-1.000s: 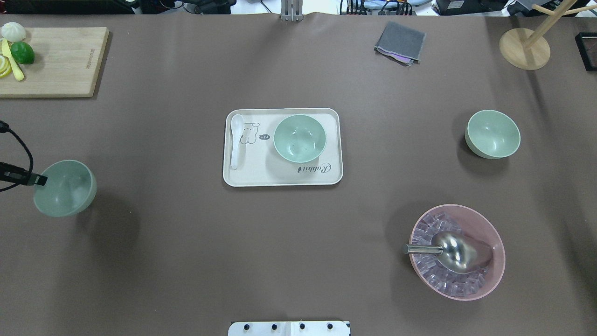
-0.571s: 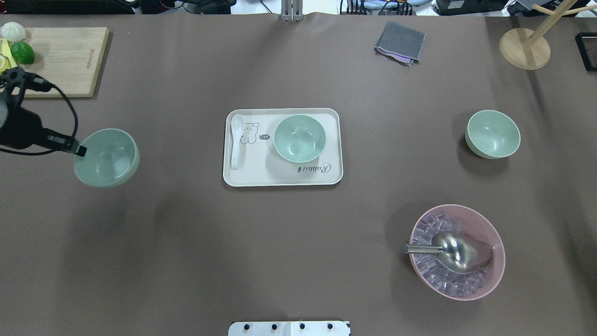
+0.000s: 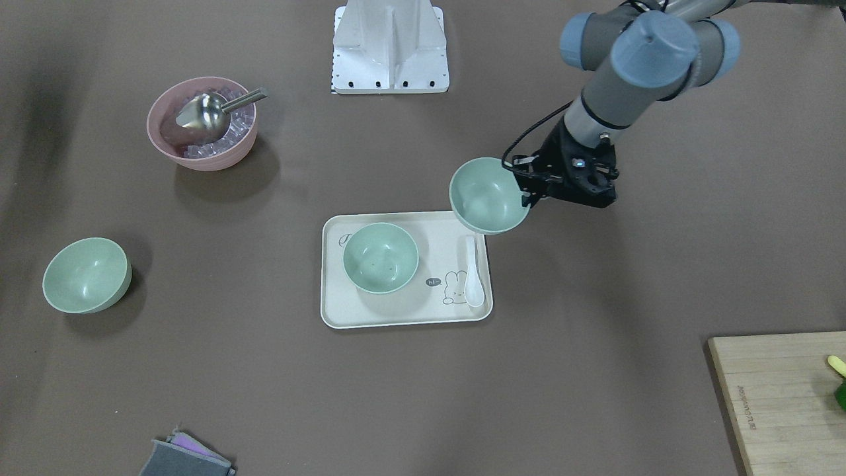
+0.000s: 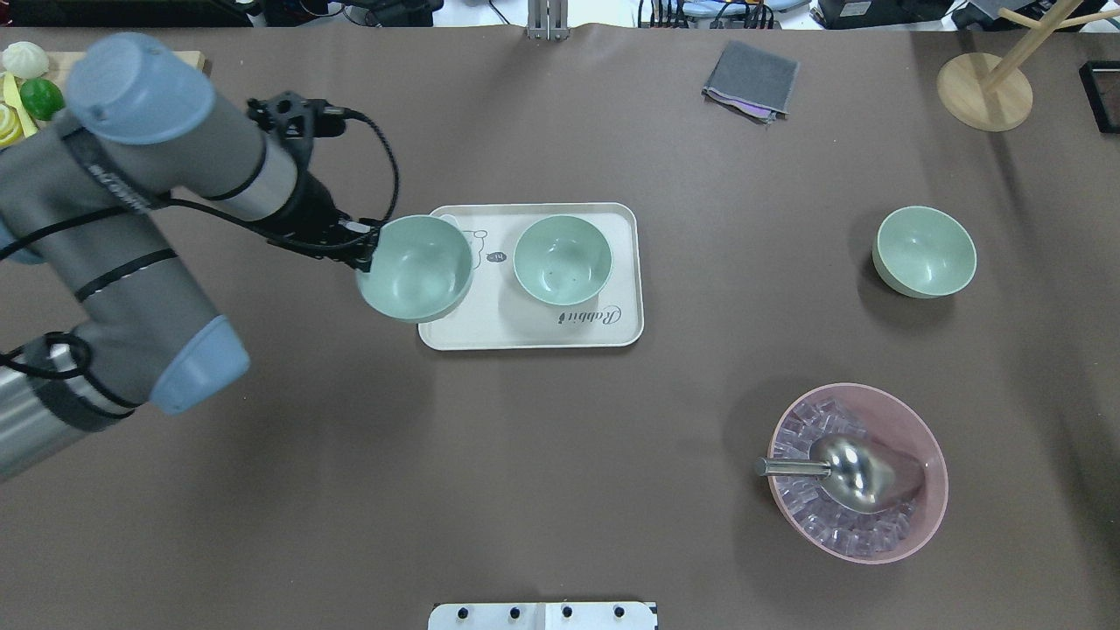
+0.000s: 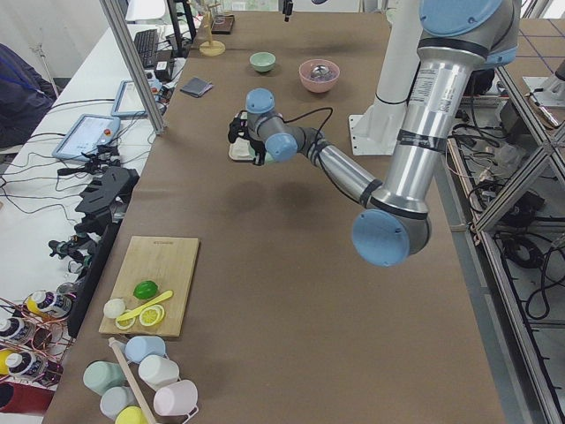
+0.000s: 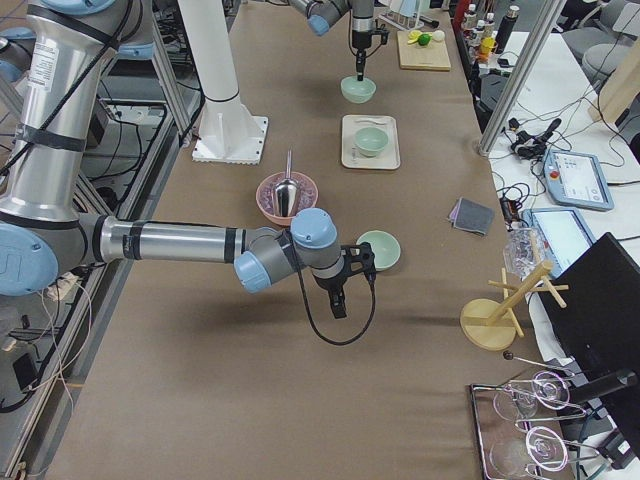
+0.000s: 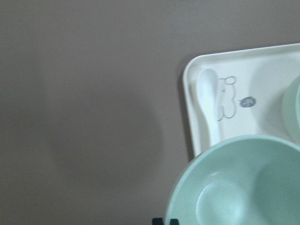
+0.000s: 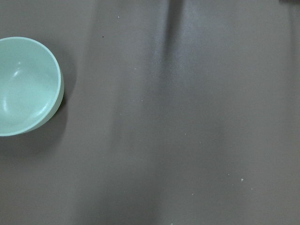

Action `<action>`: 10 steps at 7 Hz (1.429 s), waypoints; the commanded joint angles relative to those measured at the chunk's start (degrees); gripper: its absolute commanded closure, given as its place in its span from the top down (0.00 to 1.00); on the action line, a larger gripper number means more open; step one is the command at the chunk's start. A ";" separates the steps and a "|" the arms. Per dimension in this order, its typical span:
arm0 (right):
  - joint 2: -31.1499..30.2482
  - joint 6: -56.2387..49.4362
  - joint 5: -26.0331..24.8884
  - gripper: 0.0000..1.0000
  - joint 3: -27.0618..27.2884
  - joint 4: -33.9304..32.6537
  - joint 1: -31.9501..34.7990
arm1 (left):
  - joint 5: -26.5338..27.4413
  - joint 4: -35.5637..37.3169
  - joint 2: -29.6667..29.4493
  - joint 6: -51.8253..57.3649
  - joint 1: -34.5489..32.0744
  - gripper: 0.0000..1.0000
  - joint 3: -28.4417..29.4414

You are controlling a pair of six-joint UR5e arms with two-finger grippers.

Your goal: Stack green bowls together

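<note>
Left gripper (image 4: 366, 254) pinches one green bowl (image 4: 416, 269) by its rim, leaving the underside free; I hold it raised over the spoon (image 3: 472, 268) end of the tray (image 4: 525, 341), beside the tray bowl (image 4: 562, 260), for nesting.

We have 6 views. The overhead camera sits behind the robot, looking forward and down on the whole table (image 4: 525, 490), with the tray (image 4: 472, 325) at centre. The front-facing camera looks steeply down from the opposite side, so the same tray appears reversed, with the robot's base (image 3: 390, 46) at top. 2 side cameras sit high at the table's ends, set far back, each looking along its length. Both show the pink bowl (image 5: 318, 87). The left wrist camera looks down, very close, on the tray's corner and the held green bowl (image 7: 234, 187). The right wrist camera looks down, close, on a second green bowl (image 8: 28, 84).
</note>
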 commanded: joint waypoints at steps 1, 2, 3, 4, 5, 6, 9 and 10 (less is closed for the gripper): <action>0.10 -0.01 -0.10 1.00 0.00 0.00 0.00 | 2.67 1.63 -9.61 -3.34 2.62 0.00 8.14; 0.10 -0.01 -0.01 1.00 0.00 0.00 0.00 | 2.94 1.63 -12.51 -3.53 2.72 0.00 11.49; 0.10 -0.01 -0.01 1.00 0.00 0.09 0.00 | 3.03 -0.20 -14.46 -3.53 3.24 0.00 14.91; 0.10 -0.01 -0.01 1.00 0.00 0.09 0.00 | 4.78 -3.79 -16.22 -5.62 4.37 0.00 18.78; 0.10 -0.01 -0.10 1.00 0.00 0.09 0.00 | 6.88 -5.65 -16.67 -7.20 5.69 0.00 19.68; 0.18 -0.01 -0.18 1.00 0.00 0.09 0.00 | 6.99 -5.75 -16.76 -7.31 6.49 0.00 20.04; 0.19 -0.01 -0.10 1.00 0.00 0.09 0.00 | 7.08 -6.20 -17.02 -7.40 6.67 0.00 20.05; 0.19 -0.01 -0.10 1.00 0.00 0.09 0.00 | 8.30 -6.28 -17.37 -7.40 6.67 0.00 20.65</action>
